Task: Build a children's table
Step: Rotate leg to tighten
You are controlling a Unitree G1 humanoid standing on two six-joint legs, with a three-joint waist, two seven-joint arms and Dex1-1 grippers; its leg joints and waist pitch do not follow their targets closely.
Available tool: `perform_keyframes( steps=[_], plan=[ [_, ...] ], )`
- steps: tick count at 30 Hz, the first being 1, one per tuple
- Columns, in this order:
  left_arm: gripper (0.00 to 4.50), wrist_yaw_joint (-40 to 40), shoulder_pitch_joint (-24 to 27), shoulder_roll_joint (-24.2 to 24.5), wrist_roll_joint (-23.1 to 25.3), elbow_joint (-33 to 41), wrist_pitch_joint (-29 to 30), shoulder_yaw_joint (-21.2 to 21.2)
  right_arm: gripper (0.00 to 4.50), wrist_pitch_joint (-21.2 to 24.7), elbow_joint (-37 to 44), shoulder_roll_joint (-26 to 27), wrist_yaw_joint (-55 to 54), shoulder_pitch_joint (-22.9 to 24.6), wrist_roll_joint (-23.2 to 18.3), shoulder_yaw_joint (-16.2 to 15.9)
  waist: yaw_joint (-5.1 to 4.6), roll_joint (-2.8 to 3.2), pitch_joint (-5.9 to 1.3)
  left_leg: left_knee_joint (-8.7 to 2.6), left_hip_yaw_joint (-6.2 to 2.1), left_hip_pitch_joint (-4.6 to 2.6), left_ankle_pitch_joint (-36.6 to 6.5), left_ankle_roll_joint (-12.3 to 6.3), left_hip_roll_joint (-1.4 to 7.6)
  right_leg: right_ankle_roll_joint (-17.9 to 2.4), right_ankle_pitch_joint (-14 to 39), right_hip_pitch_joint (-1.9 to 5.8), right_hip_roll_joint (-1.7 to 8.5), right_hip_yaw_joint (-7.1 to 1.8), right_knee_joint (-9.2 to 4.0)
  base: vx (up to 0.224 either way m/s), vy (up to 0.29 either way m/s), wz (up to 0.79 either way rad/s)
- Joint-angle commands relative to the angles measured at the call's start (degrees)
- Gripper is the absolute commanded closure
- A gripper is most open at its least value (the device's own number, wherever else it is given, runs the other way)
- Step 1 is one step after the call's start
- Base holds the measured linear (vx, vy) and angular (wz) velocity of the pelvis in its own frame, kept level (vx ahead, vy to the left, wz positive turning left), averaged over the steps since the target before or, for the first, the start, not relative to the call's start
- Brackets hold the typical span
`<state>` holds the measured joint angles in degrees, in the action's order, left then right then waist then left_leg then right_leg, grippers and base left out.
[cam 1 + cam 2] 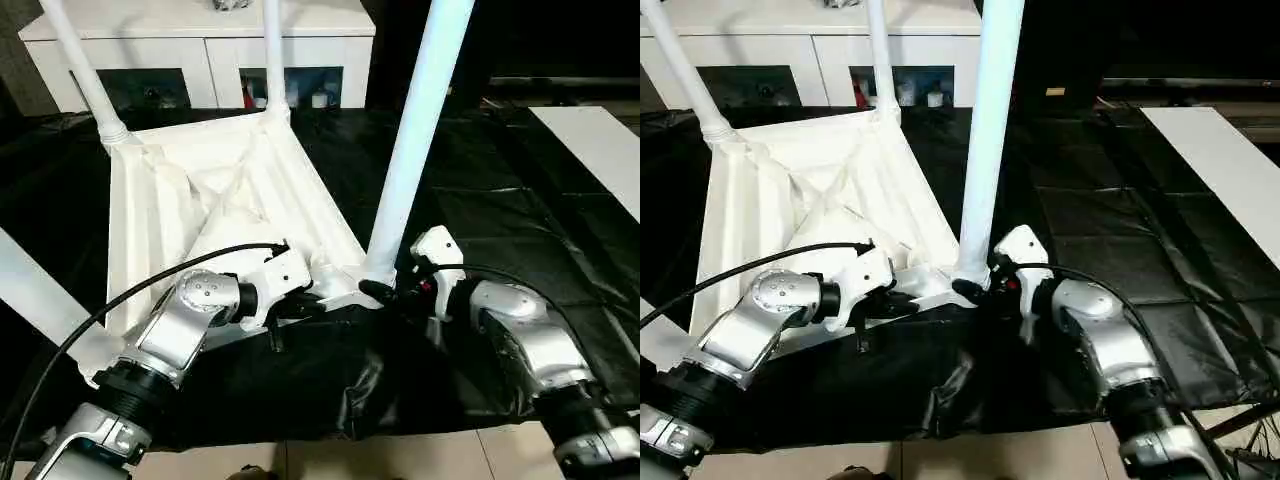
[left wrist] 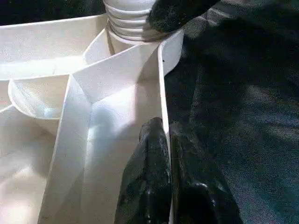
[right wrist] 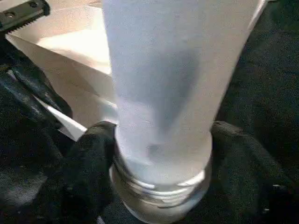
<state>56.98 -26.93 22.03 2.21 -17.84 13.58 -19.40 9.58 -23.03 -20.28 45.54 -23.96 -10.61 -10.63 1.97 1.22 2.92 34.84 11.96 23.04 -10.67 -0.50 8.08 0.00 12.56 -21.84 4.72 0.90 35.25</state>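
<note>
The white tabletop (image 1: 200, 200) lies ribbed side up on a black sheet, tilted, with legs standing in its corner sockets. The nearest right leg (image 1: 415, 140) rises from the front corner socket. My right gripper (image 1: 385, 292) wraps its black fingers (image 3: 91, 158) around this leg's threaded base (image 3: 159, 186), one on each side and touching it. My left gripper (image 1: 300, 305) is shut on the tabletop's thin front rim (image 2: 161, 88) just left of that corner. Two more legs (image 1: 85, 75) (image 1: 273, 60) stand at the far corners, and another leg (image 1: 40, 300) slants off at the near left.
A white cabinet (image 1: 200, 30) with glass-fronted compartments stands behind the table. The black sheet (image 1: 480, 200) covers the work table to the right, with a white board (image 1: 600, 150) at the far right. Light floor tiles (image 1: 400, 455) show along the near edge.
</note>
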Motion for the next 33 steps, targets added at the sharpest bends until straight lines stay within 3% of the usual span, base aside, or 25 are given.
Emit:
perform_keyframes(
  steps=[1,10,13,15,18,21,22,23,27,29,30,32,33],
  plan=[
    [4.5,1.43,-0.1,0.44,0.38,-0.31,-0.93,-1.35,1.6,-0.34,-1.33,-0.5,-1.23,-1.26,0.72,1.53,0.1,-0.57,-3.68,-4.39,-2.5,-2.08,-8.87,-3.7,5.18,-15.49,1.0,1.57,4.06,-1.65,-3.4,0.0,0.0,0.0],
    [4.5,1.54,-0.07,0.71,0.55,-0.78,-0.68,-1.47,1.81,-1.22,-3.86,0.59,-3.34,-1.59,1.94,1.88,-0.02,-0.49,-3.63,-4.49,-2.53,-2.02,-10.01,-3.27,5.15,-15.42,2.73,1.47,4.09,-1.67,-3.58,0.0,0.0,0.0],
    [4.5,-1.61,-0.67,-1.85,0.82,-1.68,1.65,-1.26,1.81,-0.45,-6.34,4.25,-16.49,-2.51,4.32,4.46,-0.57,-0.53,-3.46,-4.99,-2.68,-1.92,-11.88,-1.49,5.13,-14.74,6.25,1.27,3.95,-1.62,-3.71,0.0,0.0,0.0],
    [4.5,-5.48,-1.83,-4.64,1.64,-3.4,3.2,-1.07,1.81,1.11,-7.65,7.07,-24.99,-3.15,4.97,6.56,-1.01,-0.6,-3.41,-5.24,-2.75,-2.24,-15.13,0.89,5.05,-13.68,10.61,0.9,3.9,-1.7,-4.18,0.0,0.0,0.0],
    [4.5,-13.26,-4.65,-10.43,2.51,-7.58,6.56,0.02,1.81,3.8,-10.22,11.6,-37.02,-4.44,5.56,9.28,-1.27,-0.58,-3.43,-5.22,-2.66,-2.46,-16.29,2.33,4.89,-12.98,11.15,0.45,3.84,-1.91,-4.47,0.0,0.0,0.0],
    [4.5,-21.5,-8.62,-16.25,3.75,-13.83,7.99,1.06,1.81,4.64,-14.49,16.38,-46.41,-6.85,5.21,11.16,-1.15,-0.76,-3.6,-5.07,-2.69,-2.37,-15.43,2.03,4.74,-12.76,9.86,0.65,3.92,-1.91,-4.54,0.0,0.0,0.0],
    [4.5,-25.27,-10.76,-18.83,4.52,-17.48,7.74,1.33,1.82,4.09,-16.41,18.37,-49.18,-8.33,6.16,10.38,-1.05,-0.62,-3.59,-5.03,-2.6,-2.62,-15.34,1.94,4.7,-12.62,9.68,0.36,3.95,-1.96,-4.72,0.0,0.0,0.0],
    [4.5,-25.77,-11.06,-19.18,4.69,-18.01,7.63,1.36,1.82,3.92,-16.67,18.65,-49.53,-8.54,6.37,10.21,-0.92,-0.67,-3.68,-5.0,-2.54,-2.66,-15.0,1.9,4.6,-12.34,9.01,0.46,3.84,-1.88,-4.74,0.0,0.0,0.0],
    [4.5,-28.3,-13.17,-20.9,6.48,-21.9,4.34,0.73,1.82,1.11,-17.97,21.5,-47.48,-10.05,6.11,8.47,-0.03,-0.78,-3.91,-4.76,-2.48,-2.07,-10.28,-1.33,4.62,-11.93,2.1,1.2,4.08,-1.7,-4.22,0.0,0.0,0.0],
    [4.5,-27.99,-13.23,-20.88,6.68,-21.83,3.48,0.75,1.82,0.46,-16.67,22.22,-45.39,-9.85,4.89,8.87,0.13,-0.68,-3.86,-4.75,-2.46,-2.02,-10.52,-2.31,4.69,-12.01,2.75,1.21,4.25,-1.69,-4.34,0.0,0.0,0.0],
    [4.5,-27.99,-13.23,-20.88,6.68,-21.83,3.48,0.75,1.26,0.46,-16.67,22.22,-45.39,-9.85,4.89,8.87,0.08,-0.69,-3.74,-4.92,-2.52,-2.1,-11.81,-2.2,4.81,-11.88,4.82,1.12,4.19,-1.64,-4.5,0.0,0.0,0.0],
    [4.5,-25.84,-12.38,-18.71,7.19,-19.86,1.58,0.01,1.12,-1.08,-11.55,19.75,-43.53,-7.95,5.71,8.48,0.3,-0.66,-3.74,-4.98,-2.52,-2.3,-13.22,-1.78,4.87,-11.17,7.29,1.01,4.19,-1.69,-4.77,0.0,0.0,0.0],
    [4.5,-25.35,-12.17,-18.28,7.13,-19.52,1.21,0.01,1.06,-1.49,-10.61,19.12,-43.89,-7.6,6.19,8.5,0.32,-0.77,-3.74,-5.07,-2.62,-2.04,-12.57,-1.82,4.9,-10.81,6.89,1.19,4.21,-1.68,-4.66,0.0,0.0,0.0]
  ],
)
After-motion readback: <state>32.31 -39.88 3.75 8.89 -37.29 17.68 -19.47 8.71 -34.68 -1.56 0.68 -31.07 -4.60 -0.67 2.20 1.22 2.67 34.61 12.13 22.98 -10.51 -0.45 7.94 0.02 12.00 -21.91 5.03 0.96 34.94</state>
